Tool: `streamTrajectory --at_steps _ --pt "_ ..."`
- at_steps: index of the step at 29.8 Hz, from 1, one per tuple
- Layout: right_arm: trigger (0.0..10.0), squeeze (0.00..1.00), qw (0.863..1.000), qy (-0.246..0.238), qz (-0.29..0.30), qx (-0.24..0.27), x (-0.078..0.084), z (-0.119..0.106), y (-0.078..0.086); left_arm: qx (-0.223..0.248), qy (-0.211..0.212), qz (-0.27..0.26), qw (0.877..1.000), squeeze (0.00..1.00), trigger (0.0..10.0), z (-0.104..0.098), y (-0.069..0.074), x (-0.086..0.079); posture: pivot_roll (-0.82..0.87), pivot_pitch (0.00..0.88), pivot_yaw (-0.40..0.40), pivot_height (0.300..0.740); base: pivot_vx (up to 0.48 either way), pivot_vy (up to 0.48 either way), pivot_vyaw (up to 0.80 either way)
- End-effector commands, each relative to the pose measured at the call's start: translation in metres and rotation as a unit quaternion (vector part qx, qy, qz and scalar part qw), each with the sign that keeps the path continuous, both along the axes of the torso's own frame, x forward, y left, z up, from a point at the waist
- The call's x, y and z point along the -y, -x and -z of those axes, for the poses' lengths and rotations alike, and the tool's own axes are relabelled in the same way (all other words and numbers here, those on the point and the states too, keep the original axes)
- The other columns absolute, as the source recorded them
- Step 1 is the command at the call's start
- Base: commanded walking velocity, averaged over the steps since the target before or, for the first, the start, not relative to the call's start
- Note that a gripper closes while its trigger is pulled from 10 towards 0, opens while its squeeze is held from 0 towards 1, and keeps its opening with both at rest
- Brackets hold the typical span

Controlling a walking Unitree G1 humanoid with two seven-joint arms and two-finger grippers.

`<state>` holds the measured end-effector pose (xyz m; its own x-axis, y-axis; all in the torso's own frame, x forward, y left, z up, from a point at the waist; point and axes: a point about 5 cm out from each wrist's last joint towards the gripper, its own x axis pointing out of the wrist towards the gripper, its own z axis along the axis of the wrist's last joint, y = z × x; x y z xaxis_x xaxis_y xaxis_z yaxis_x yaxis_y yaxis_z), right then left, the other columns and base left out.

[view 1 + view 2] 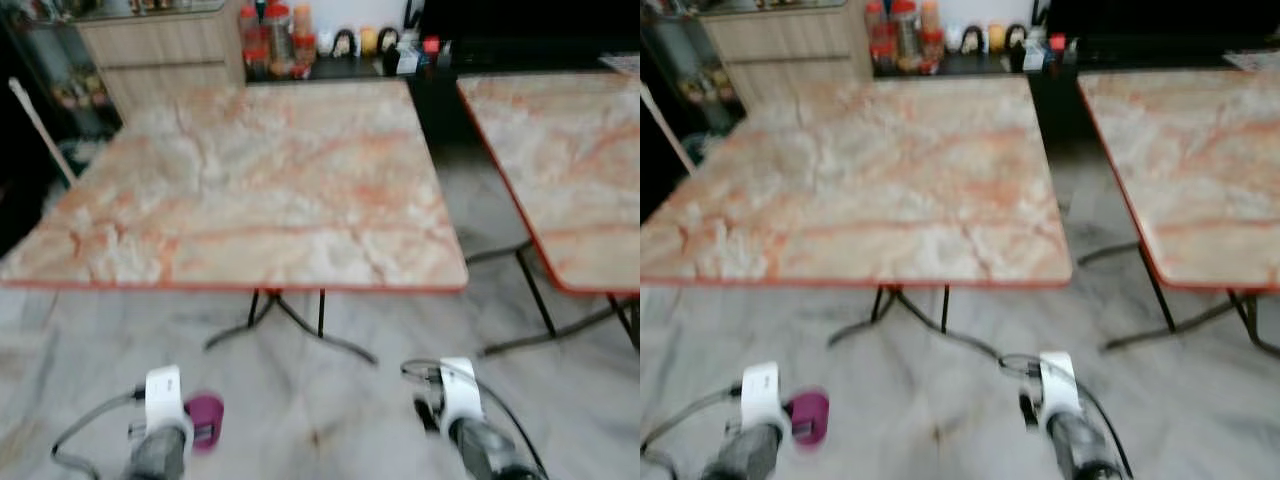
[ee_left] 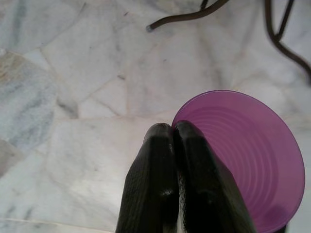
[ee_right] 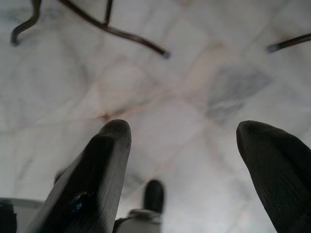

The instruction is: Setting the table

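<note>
Left eye view: a square table (image 1: 250, 190) with an orange-veined marble top stood ahead on black metal legs, and a second table (image 1: 560, 170) of the same pattern stood to its right, with a gap between them. Jars and bottles (image 1: 275, 40) lined a dark shelf behind the first table. Both arms were low over the grey marble floor (image 1: 300, 400). The left hand (image 1: 195, 430) held a purple cup (image 1: 205, 412) short of the table's near edge, above the floor. The right hand (image 1: 428, 412) hung beside its white wrist housing; its fingers were too blurred here to judge.

Right eye view: same layout. The purple cup sat just right of the left wrist, below and well apart from the tabletop. The picture was soft throughout.

Left wrist view: the two black fingers (image 2: 160, 160) were pressed together with the cup's rim pinched between them, one finger outside the wall and one inside. The cup's ribbed interior faced the camera. Floor tiles and a table leg (image 2: 184, 17) lay beyond.

Right wrist view: the two fingers (image 3: 104, 160) were spread wide apart with only floor between them, touching nothing. Curved table legs (image 3: 116, 31) crossed the far part of the floor.
</note>
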<state>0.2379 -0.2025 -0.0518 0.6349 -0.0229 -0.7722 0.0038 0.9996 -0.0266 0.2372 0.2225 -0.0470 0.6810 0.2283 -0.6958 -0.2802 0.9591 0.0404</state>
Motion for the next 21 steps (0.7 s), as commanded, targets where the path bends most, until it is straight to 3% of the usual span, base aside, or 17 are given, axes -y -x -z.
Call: streamTrajectory --at_steps 1,7,21 --pt "10.0 0.0 1.0 -0.006 -0.007 0.005 -0.0062 -0.0016 -0.0039 -0.005 -0.009 0.001 1.0 0.0 10.0 -0.0016 -0.0009 -0.0051 -0.03 0.051 0.059 0.74 0.0 -0.379 0.0" --pt "10.0 0.0 1.0 0.005 -0.026 0.005 -0.0069 -0.0027 -0.0056 -0.003 -0.015 0.009 1.0 0.0 10.0 -0.0025 -0.0028 -0.0031 -0.03 0.057 0.06 0.74 0.0 -0.379 0.07" --pt "10.0 0.0 1.0 0.005 -0.031 0.005 -0.0078 -0.003 -0.0061 -0.008 -0.018 0.015 1.0 0.0 10.0 0.0043 0.0068 0.0008 -0.03 0.062 0.064 0.74 0.0 -0.378 0.69"
